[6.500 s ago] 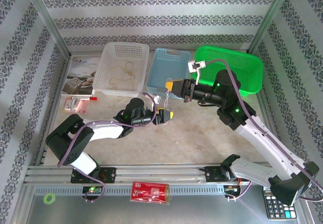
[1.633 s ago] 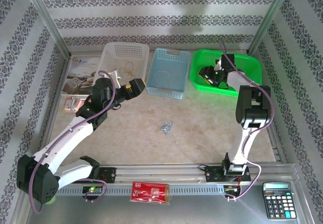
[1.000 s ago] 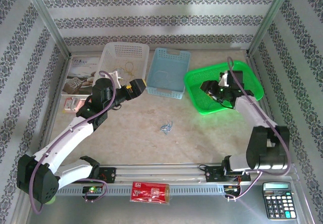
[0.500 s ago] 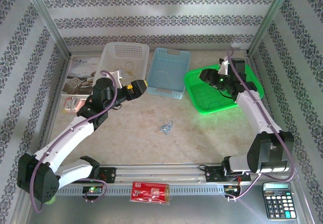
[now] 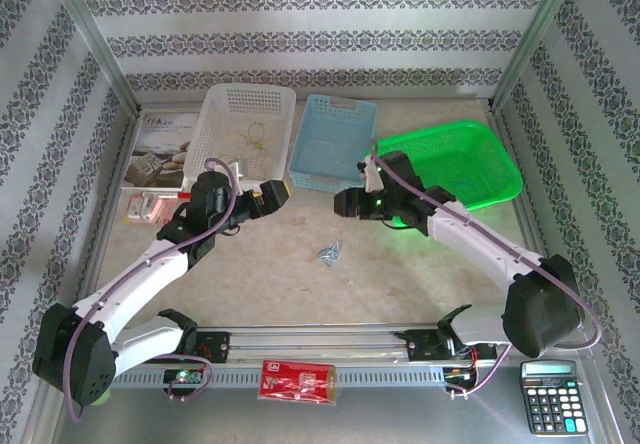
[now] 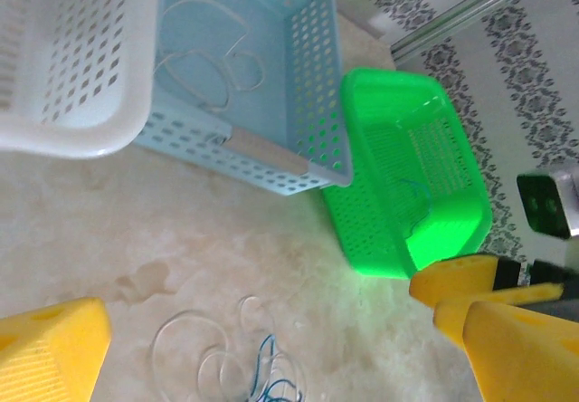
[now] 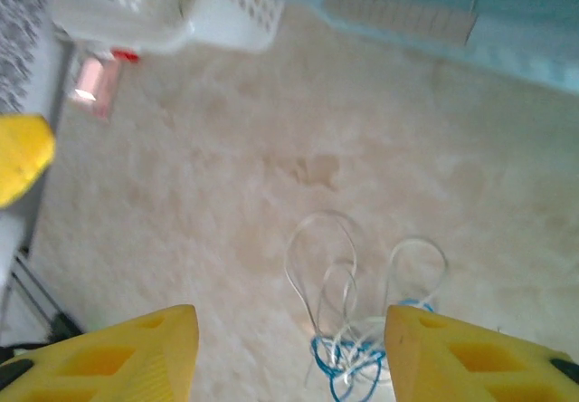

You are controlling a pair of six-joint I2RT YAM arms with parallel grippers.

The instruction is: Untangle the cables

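Note:
A tangle of thin white and blue-green cables (image 5: 330,252) lies on the table's middle. It appears in the left wrist view (image 6: 231,366) and, between my right fingers, in the right wrist view (image 7: 362,330). My right gripper (image 5: 345,202) (image 7: 289,334) hovers open just behind and above the tangle, holding nothing. Over the table left of the tangle, my left gripper (image 5: 272,194) (image 6: 285,330) is open wide and empty. A yellow cable (image 5: 250,139) lies in the white basket, a white cable (image 6: 208,67) in the blue basket.
Along the back stand a white basket (image 5: 228,185), a blue basket (image 5: 330,184) and a green basket (image 5: 507,154). A booklet (image 5: 160,144) and a pink packet (image 5: 150,207) lie at the far left. A red packet (image 5: 298,379) and a calculator (image 5: 548,396) sit at the near edge.
My right arm has swung out of the green basket, left and down to just behind the tangle. The green basket has shifted. My left gripper has moved and is now wide open.

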